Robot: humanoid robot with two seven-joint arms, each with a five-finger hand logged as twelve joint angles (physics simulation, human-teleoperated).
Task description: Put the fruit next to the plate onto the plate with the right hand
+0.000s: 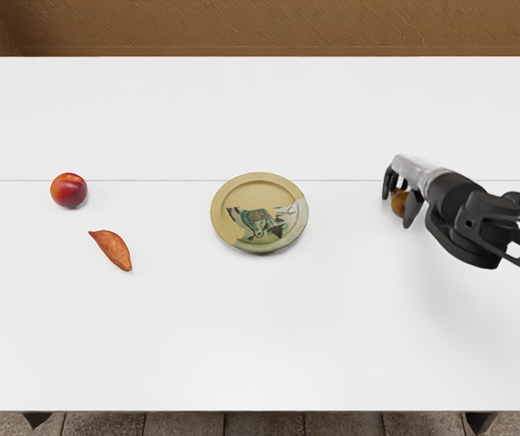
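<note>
A yellow plate (260, 212) with a painted pattern lies at the middle of the white table. To its right, a small orange fruit (398, 203) shows only partly between dark fingers (411, 213). My right hand (399, 196) reaches in from the right edge and covers the fruit from above, fingers curled down around it. The fruit is low, at or near the table surface. Hand and fruit are well apart from the plate's right rim. The left arm is out of sight.
A red-orange round fruit (69, 190) sits at the far left. A sweet potato (112, 249) lies just below and right of it. A faint seam runs across the table (260, 345) behind the plate.
</note>
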